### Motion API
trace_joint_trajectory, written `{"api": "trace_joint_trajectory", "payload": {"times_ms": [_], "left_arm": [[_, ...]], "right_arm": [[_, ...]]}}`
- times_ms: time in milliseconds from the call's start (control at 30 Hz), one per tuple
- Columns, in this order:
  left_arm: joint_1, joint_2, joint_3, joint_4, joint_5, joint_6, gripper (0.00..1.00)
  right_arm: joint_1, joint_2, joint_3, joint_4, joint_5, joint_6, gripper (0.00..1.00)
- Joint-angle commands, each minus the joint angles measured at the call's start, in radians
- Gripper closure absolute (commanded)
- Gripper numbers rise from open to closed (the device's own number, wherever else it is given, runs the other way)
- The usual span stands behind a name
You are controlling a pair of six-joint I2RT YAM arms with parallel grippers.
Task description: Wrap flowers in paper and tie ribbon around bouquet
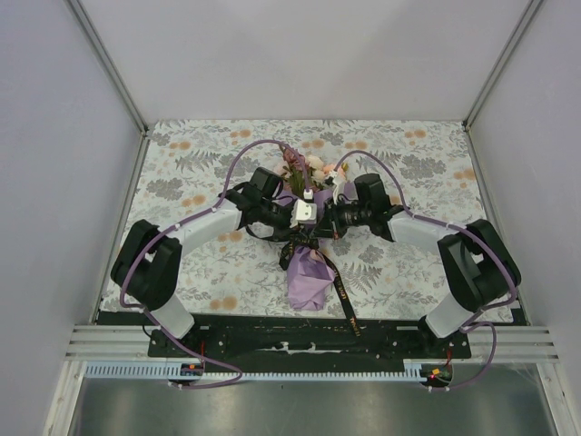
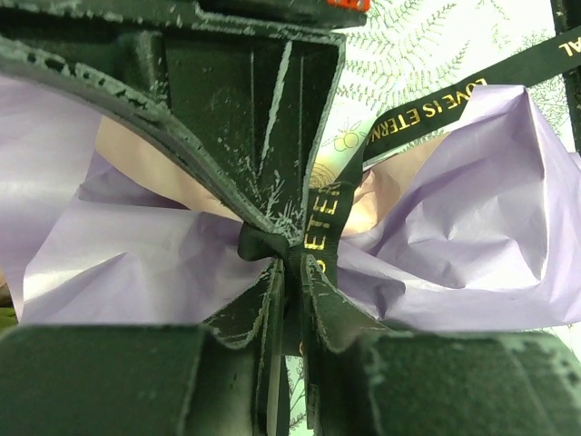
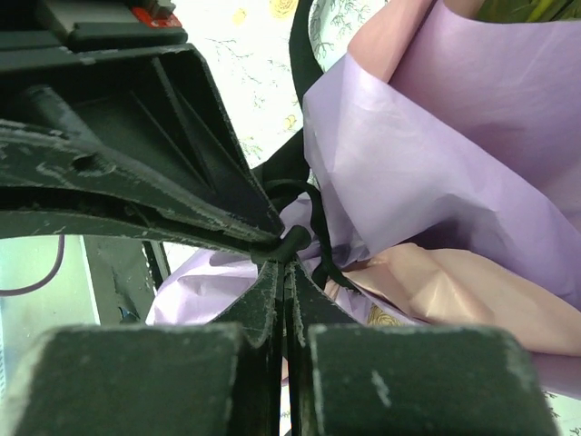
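On the counter (image 1: 182,173), the ribbon (image 1: 342,295) trails from the near edge up to the bouquet (image 1: 307,265). At its waist, both arms meet: left fingers (image 2: 272,238) and right fingers (image 3: 283,247) each pinch the ribbon (black, gold-lettered). Beyond, the flowers (image 1: 307,171) protrude.

Flower stems (image 1: 300,195) hidden w/in paper (image 1: 307,277)

Two arms showing white link shells, black joint housings. Purple cables (image 1: 238,162) looping along both. Black fingers (image 2: 227,136) wearing scuffed, whitish scratches; orange-red marking showing near the finger base.
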Motion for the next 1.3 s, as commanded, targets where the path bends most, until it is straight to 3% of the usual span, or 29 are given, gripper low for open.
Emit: {"api": "trace_joint_trajectory", "payload": {"times_ms": [0,333,533,700,800,833,1267], "left_arm": [[-0.005,0.007,0.014,-0.003,-0.01,0.007,0.81],[0.012,0.042,0.018,0.011,-0.04,-0.022,0.76],[0.014,0.022,0.015,0.035,-0.017,-0.027,0.92],[0.012,0.01,0.017,0.035,0.013,-0.022,0.98],[0.012,0.016,0.024,0.035,0.018,-0.033,0.76],[0.012,0.019,0.027,0.037,0.016,-0.037,0.73],[0.012,0.016,0.047,0.1,0.067,-0.125,0.69]], "right_arm": [[0.0,-0.065,-0.027,0.066,-0.033,-0.018,1.0],[0.0,-0.099,-0.084,0.105,-0.053,-0.013,1.0],[-0.002,-0.098,-0.089,0.096,-0.048,-0.025,1.0],[0.0,-0.095,-0.085,0.088,-0.039,-0.031,1.0],[-0.002,-0.095,-0.084,0.094,-0.039,-0.027,1.0],[0.0,-0.093,-0.084,0.096,-0.042,-0.028,1.0],[0.0,-0.079,-0.079,0.096,-0.041,-0.027,1.0]]}}
